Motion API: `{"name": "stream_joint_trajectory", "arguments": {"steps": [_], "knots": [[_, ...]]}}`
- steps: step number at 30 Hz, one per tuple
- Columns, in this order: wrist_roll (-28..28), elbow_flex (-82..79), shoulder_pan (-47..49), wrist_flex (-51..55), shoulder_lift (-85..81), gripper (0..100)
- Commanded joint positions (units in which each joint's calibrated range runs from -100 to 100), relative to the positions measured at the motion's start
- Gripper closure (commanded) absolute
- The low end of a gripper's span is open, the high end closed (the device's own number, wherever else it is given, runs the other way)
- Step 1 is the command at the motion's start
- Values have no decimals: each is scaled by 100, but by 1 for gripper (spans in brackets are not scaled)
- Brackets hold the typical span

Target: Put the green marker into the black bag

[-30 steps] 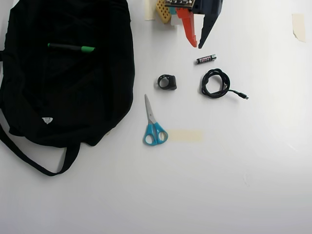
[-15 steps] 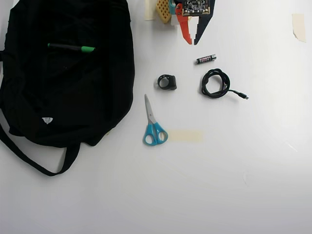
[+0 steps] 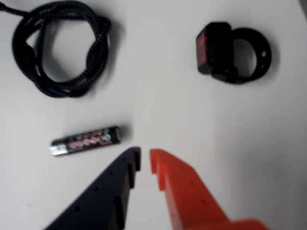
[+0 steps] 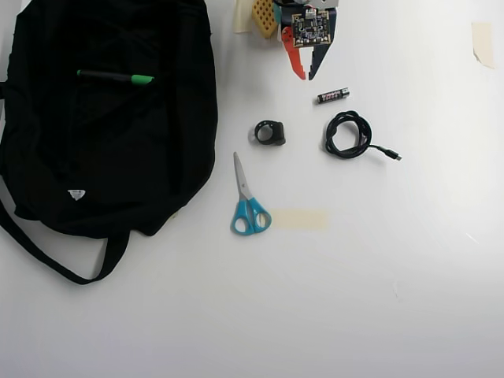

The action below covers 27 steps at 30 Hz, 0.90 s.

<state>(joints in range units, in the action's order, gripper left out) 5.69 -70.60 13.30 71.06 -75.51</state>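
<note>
The green marker (image 4: 114, 77), black barrel with a green cap pointing right, lies on top of the black bag (image 4: 118, 157) at the left of the overhead view. The bag spreads flat, its straps trailing toward the lower left. My gripper (image 4: 305, 77) hangs at the top centre, far to the right of the bag, with its orange and dark fingers nearly together and nothing between them. In the wrist view the gripper (image 3: 145, 160) shows only a thin gap over bare table. Neither marker nor bag shows in the wrist view.
A small battery (image 4: 333, 95) (image 3: 85, 140) lies just beside the fingertips. A coiled black cable (image 4: 346, 134) (image 3: 60, 48), a black ring-shaped part (image 4: 270, 132) (image 3: 235, 50), blue-handled scissors (image 4: 248, 201) and a tape strip (image 4: 299, 220) lie mid-table.
The gripper's fingers have stayed nearly touching, and the arm has come down closer to the table. The marker, bag and other things have not moved.
</note>
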Motion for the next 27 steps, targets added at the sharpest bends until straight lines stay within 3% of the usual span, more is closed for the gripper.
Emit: {"name": "stream_joint_trajectory", "arguments": {"steps": [1, 27], "knots": [[-24, -496, 99, -86, -507, 98], [-13, -2671, -283, -35, -2416, 98]]}}
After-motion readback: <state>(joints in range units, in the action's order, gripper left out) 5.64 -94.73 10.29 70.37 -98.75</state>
